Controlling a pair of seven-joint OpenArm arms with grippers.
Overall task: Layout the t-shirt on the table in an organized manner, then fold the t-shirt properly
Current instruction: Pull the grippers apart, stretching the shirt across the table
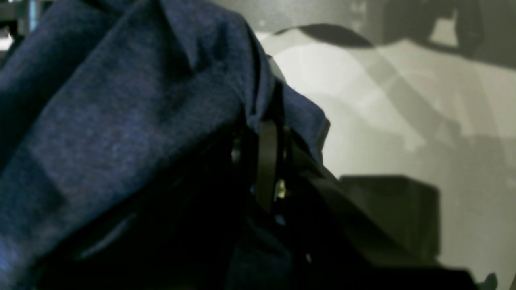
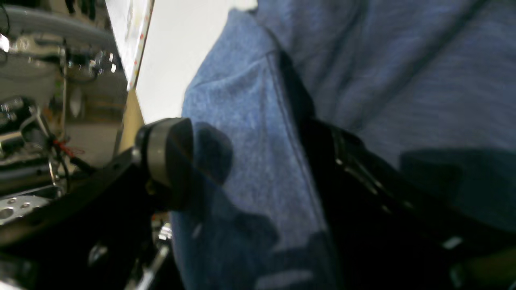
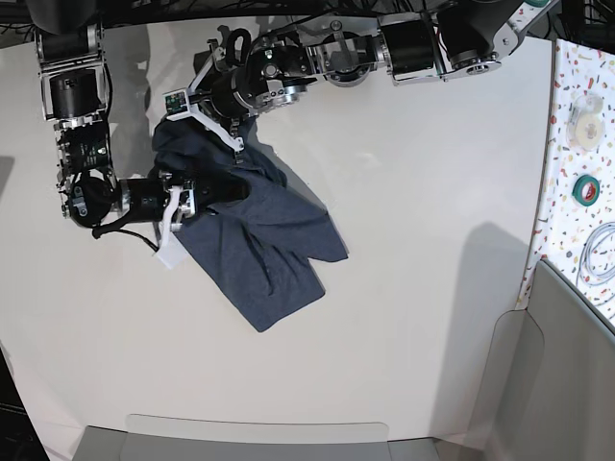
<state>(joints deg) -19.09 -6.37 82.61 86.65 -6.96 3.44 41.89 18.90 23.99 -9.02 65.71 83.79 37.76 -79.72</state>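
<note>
- Two tools meet the shirt (image 3: 259,240): the left tool (image 3: 229,123) is clamped on its far edge, cloth bunched over the jaws in its wrist view; the right tool (image 3: 207,192) has jaws spread wide, with a hemmed fold between them, not yet pinched.
- The shirt lies crumpled and skewed on the bench (image 3: 423,317), toward the right arm's side.
- Best next: close the right tool on one layer only, then draw both tools apart slowly to flatten the cloth.
</note>
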